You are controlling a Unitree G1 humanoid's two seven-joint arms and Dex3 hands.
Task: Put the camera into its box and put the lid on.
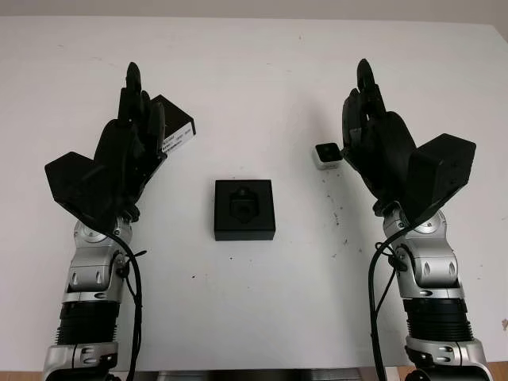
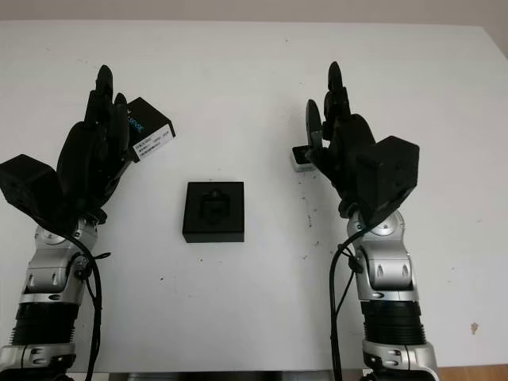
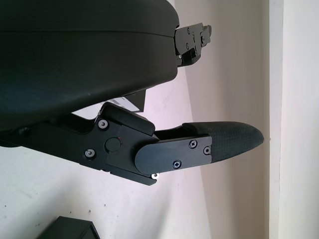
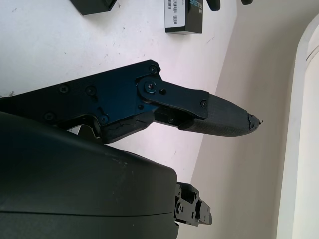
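Right now, in the head view, I am seeing the open black square box sitting mid-table, the small white cube camera just beside my released right hand, and the black labelled lid by my released left hand. In the right wrist view, that lid is lying beyond the fingers. Nothing is grasped yet; I judge the camera pickup comes next, calling for the right hand to close around it.

The table is showing plain white with a few tiny dark specks, and the box on it is showing solid black. The camera is showing white around a black face, the lid is showing black with a white label and a teal strip, and both hands are showing black above silver forearms.
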